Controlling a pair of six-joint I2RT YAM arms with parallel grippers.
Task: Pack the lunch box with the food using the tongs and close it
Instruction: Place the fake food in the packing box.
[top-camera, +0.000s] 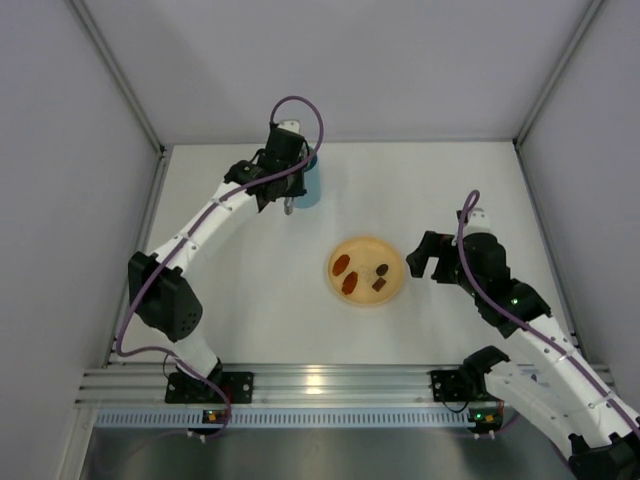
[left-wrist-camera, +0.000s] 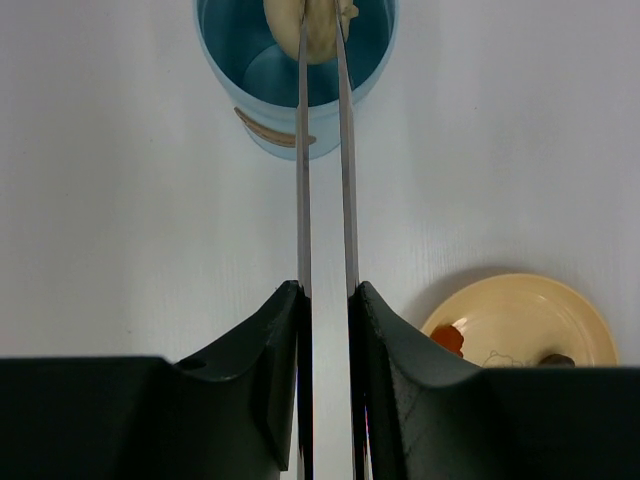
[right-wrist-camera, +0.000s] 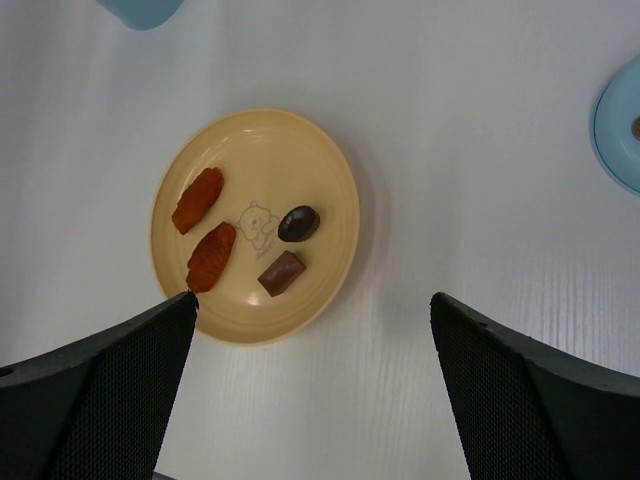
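Saw the left gripper (left-wrist-camera: 327, 290) clamped on both arms of the tongs (left-wrist-camera: 303, 180), squeezing them nearly parallel. Traced the tongs out to the lunch box (left-wrist-camera: 225, 85), upright near the far edge of the table (top-camera: 430, 180), left of the middle. Found a cream piece of food (left-wrist-camera: 320, 40) pinched between the tong tips at the tub's open mouth. Noted the right gripper (right-wrist-camera: 312, 300) spread wide, gripping nothing, hanging near the right rim of the yellow plate (right-wrist-camera: 250, 150) at the table's middle. Counted four pieces on the plate: two reddish-brown ovals (right-wrist-camera: 198, 200) side by side at one side, a dark round piece (right-wrist-camera: 298, 223), and a brown square chunk (right-wrist-camera: 281, 273) just beside it.
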